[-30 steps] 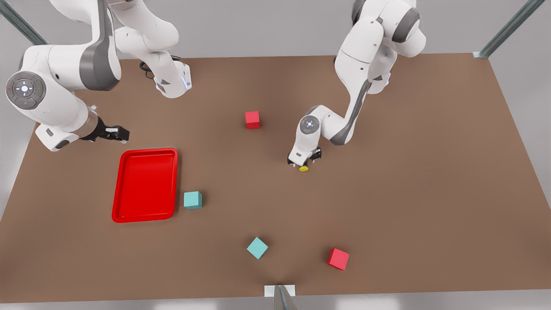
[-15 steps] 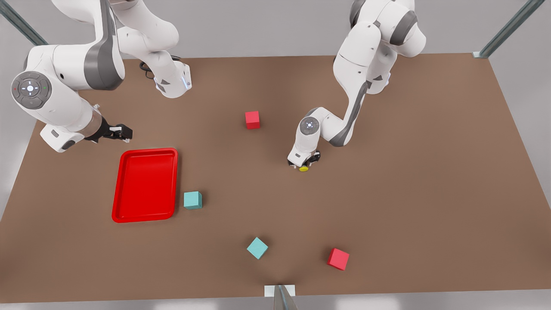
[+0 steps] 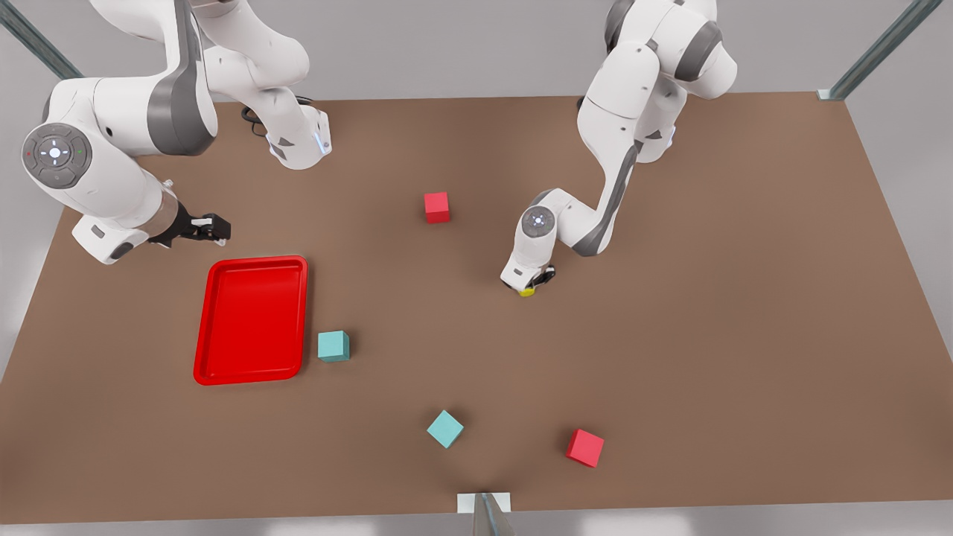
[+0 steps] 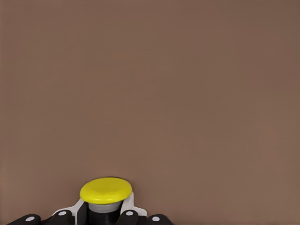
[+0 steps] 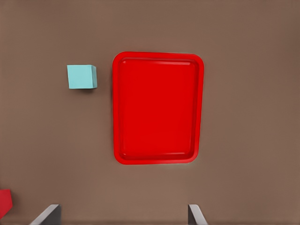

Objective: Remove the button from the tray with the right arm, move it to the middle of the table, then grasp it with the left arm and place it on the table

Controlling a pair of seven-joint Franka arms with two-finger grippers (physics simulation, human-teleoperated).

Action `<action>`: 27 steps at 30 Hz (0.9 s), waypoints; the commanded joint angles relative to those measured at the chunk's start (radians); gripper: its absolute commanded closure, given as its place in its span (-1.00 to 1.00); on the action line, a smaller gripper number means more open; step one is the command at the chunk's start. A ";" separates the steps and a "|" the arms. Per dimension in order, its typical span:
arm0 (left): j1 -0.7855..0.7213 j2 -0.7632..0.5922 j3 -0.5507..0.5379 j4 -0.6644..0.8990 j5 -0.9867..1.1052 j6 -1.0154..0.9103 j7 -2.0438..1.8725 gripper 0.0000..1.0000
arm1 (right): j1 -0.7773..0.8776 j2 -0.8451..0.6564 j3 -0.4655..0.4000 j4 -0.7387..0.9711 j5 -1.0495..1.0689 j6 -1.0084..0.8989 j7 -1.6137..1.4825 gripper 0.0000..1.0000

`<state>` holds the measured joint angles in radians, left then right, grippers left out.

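The left gripper [image 3: 530,284] stood low near the middle of the table [image 3: 707,313], its fingers [image 4: 126,216] pinching the button [image 4: 106,191] by its dark body, yellow cap outward. Whether the button touched the tabletop could not be told. The right gripper [image 3: 211,228] hung beyond the far end of the red tray [image 3: 251,318], fingers [image 5: 47,216] spread apart and holding nothing. A teal cube [image 3: 333,346] lay just beside the tray; a red cube [image 3: 436,207] sat well apart from the button.
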<state>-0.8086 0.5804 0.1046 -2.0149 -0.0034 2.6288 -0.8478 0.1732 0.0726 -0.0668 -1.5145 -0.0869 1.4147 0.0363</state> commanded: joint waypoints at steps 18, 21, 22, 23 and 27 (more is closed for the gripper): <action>-0.001 -0.022 0.043 0.059 -0.004 -0.009 0.003 0.13 | -0.012 0.000 0.001 0.002 0.009 -0.005 -0.029 -1.00; -0.132 -0.016 0.220 0.080 -0.001 -0.016 -0.023 0.13 | 0.023 0.021 0.001 0.020 0.006 -0.005 -0.018 -1.00; -0.147 -0.016 0.244 0.084 0.006 -0.059 -0.025 0.13 | 0.022 0.021 0.002 0.020 0.006 -0.005 -0.018 -1.00; -0.169 -0.014 0.277 0.107 0.034 -0.154 -0.039 0.13 | 0.025 0.021 0.001 0.020 0.006 -0.005 -0.018 -1.00; -0.164 0.029 0.279 0.246 0.287 -0.429 -0.709 0.13 | 0.022 0.021 0.001 0.020 0.004 -0.006 -0.021 -1.00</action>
<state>-0.9707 0.6060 0.3817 -1.7813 0.1610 2.4059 -0.9547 0.2141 0.0946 -0.0649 -1.4946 -0.0825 1.4100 0.0201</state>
